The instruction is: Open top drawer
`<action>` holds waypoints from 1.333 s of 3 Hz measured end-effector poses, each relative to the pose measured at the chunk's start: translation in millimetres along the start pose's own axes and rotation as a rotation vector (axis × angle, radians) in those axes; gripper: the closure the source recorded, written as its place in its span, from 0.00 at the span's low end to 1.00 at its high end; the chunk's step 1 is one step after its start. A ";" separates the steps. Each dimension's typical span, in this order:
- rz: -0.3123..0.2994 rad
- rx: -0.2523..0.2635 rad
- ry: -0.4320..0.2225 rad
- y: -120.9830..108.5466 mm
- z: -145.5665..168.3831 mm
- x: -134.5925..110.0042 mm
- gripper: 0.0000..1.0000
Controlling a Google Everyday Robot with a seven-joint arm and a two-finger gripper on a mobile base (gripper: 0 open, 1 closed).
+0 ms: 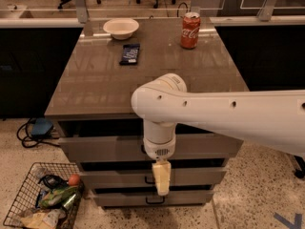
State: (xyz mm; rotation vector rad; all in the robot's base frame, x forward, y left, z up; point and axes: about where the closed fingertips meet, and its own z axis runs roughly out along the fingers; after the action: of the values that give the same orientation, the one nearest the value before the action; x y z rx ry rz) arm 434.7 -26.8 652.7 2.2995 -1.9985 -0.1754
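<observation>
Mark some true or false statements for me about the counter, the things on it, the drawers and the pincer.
1. The cola can stands upright on the countertop. True.
2. The white bowl sits in the wire basket. False: it is on the countertop; the basket is on the floor.
3. The pincer hangs in front of the cabinet, lower than the top drawer front. True.
4. The dark snack packet lies right of the can in this view. False: it lies to its left, near the bowl.
</observation>
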 end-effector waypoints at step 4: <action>0.000 0.001 0.004 1.9 -0.2 1.3 1.00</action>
State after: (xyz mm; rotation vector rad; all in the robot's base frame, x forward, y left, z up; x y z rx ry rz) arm 433.1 -28.3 653.1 2.2990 -1.9966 -0.1692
